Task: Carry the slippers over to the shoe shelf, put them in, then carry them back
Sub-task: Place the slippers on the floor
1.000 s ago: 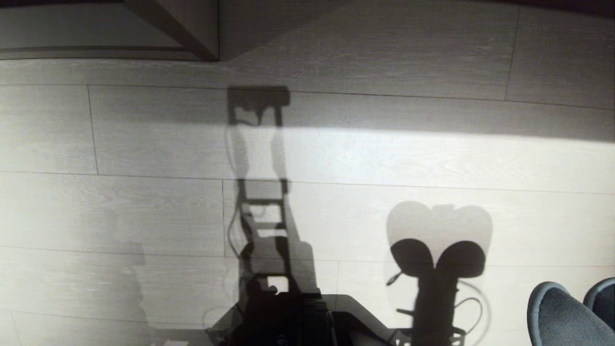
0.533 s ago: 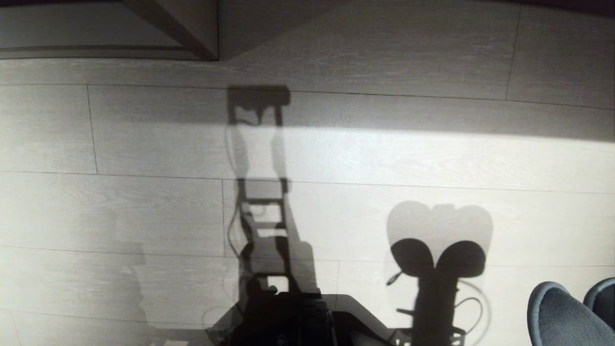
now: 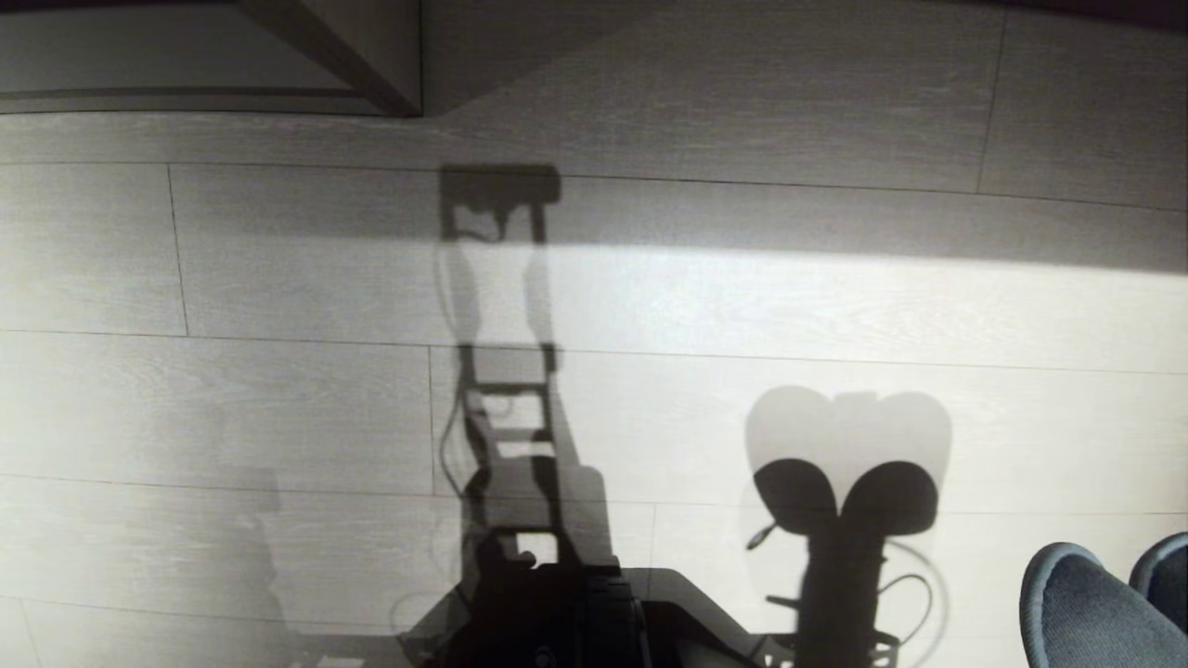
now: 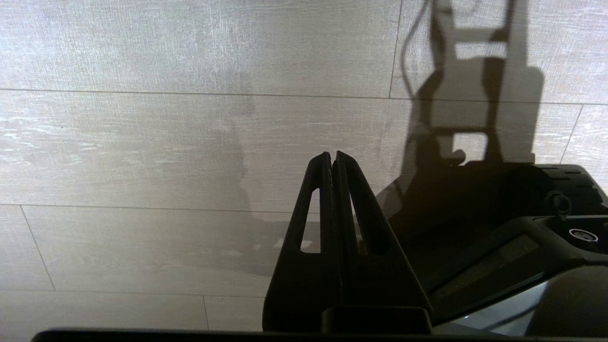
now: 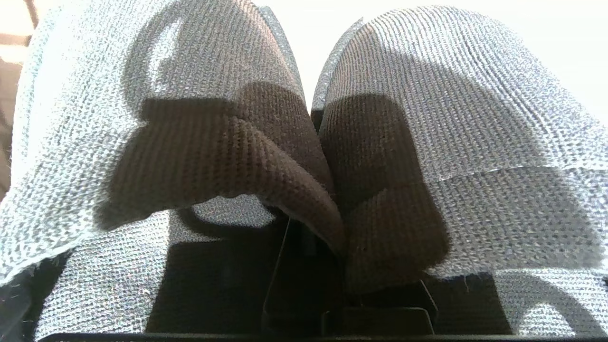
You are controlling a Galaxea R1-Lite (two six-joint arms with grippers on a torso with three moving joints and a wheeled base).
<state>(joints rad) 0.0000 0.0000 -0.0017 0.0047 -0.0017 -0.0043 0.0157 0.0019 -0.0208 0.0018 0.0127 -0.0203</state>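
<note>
The slippers, a dark charcoal-blue fabric pair, poke into the head view at the bottom right, held above the floor. Their rounded shadow falls on the floor to their left. In the right wrist view the slippers fill the picture side by side, toes pointing away. My right gripper is shut on their inner edges, its fingertips buried in the fabric. My left gripper hangs over bare floor, shut with nothing in it. I cannot tell whether the pale boards with a slanted panel at the far left belong to the shoe shelf.
Pale wood-grain floor planks stretch ahead, crossed by a band of bright light. My own shadow lies down the middle. The dark front of my base shows at the near edge and beside the left gripper.
</note>
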